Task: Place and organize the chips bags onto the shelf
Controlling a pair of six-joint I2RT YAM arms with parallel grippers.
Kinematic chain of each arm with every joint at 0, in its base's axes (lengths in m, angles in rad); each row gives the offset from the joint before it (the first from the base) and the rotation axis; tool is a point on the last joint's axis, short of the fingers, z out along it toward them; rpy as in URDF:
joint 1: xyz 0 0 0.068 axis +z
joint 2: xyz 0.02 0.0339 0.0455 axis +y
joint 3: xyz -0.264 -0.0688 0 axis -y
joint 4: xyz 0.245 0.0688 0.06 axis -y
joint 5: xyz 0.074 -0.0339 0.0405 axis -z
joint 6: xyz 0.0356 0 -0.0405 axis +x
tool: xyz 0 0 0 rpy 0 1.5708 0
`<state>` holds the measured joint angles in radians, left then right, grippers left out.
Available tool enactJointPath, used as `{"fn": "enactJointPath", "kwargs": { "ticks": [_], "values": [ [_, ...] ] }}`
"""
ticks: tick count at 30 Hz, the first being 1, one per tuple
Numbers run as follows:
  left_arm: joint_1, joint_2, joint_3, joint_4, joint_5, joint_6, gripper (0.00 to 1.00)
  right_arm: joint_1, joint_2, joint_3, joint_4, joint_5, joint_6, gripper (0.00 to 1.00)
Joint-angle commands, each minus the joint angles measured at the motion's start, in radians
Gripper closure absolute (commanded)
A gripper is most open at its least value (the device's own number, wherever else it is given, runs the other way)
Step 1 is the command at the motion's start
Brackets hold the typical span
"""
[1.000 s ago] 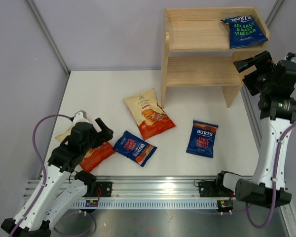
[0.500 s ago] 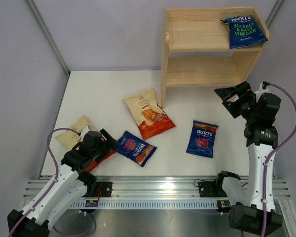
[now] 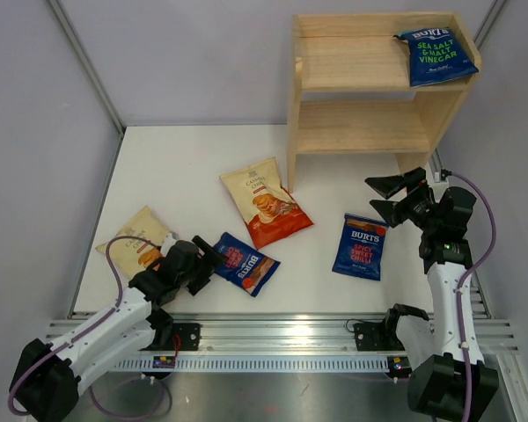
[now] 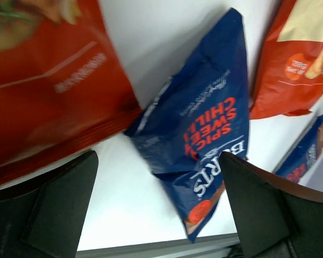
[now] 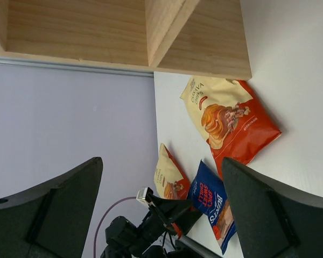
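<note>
your right end effector (image 3: 380,199) came down off the shelf (image 3: 352,132) toward the right blue bag (image 3: 361,246), left end effector (image 3: 208,256) slid to the near blue bag (image 3: 240,262), both wide open and empty; four bags still on the table (image 3: 185,167).

Bright, even light; left wrist view blurred

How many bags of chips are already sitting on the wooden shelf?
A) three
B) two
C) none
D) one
D: only the dark blue Burts bag rests on the shelf, at the right end of its top tier; the lower tier holds none.
</note>
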<state>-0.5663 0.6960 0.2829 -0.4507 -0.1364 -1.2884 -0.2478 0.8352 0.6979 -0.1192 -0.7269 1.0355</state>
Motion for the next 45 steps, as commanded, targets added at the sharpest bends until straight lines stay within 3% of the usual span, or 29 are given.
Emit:
{"fn": "enactJointPath", "kwargs": {
  "ticks": [1,4,10,15,18,19,22,26,30,34,36,45],
  "values": [
    [-0.053,0.054,-0.042,0.139,-0.041,-0.100,0.01,0.013,-0.027,-0.018,0.108,-0.051,0.049,0.01],
    [-0.099,0.117,-0.044,0.165,-0.084,-0.152,0.02,0.016,-0.038,-0.024,0.107,-0.052,0.054,0.00],
    [-0.141,0.214,-0.033,0.182,-0.150,-0.206,0.13,0.018,-0.077,-0.029,0.139,-0.055,0.074,0.00],
    [-0.141,0.270,-0.025,0.187,-0.193,-0.204,0.28,0.018,-0.111,-0.035,0.141,-0.058,0.100,0.01],
    [-0.141,0.301,-0.022,0.201,-0.197,-0.187,0.50,0.018,-0.125,-0.037,0.141,-0.060,0.106,0.00],
    [-0.141,0.309,-0.022,0.219,-0.196,-0.174,0.69,0.018,-0.128,-0.038,0.142,-0.060,0.106,0.00],
    [-0.141,0.294,-0.025,0.245,-0.190,-0.147,0.88,0.018,-0.131,-0.051,0.158,-0.065,0.083,0.01],
    [-0.142,0.200,-0.025,0.219,-0.216,-0.123,1.00,0.025,-0.104,-0.089,0.210,-0.095,0.077,0.01],
    [-0.142,0.039,-0.013,0.187,-0.259,-0.054,1.00,0.116,-0.059,-0.135,0.262,-0.060,0.077,0.03],
    [-0.141,-0.120,0.005,0.130,-0.293,-0.028,1.00,0.428,0.008,-0.173,0.312,0.084,0.054,0.04],
    [-0.141,-0.192,0.010,0.116,-0.304,-0.028,1.00,0.507,0.039,-0.213,0.397,0.165,0.090,0.06],
    [-0.141,-0.279,0.073,0.101,-0.289,-0.058,1.00,0.768,0.137,-0.264,0.616,0.353,0.140,0.08]
  ]
}}
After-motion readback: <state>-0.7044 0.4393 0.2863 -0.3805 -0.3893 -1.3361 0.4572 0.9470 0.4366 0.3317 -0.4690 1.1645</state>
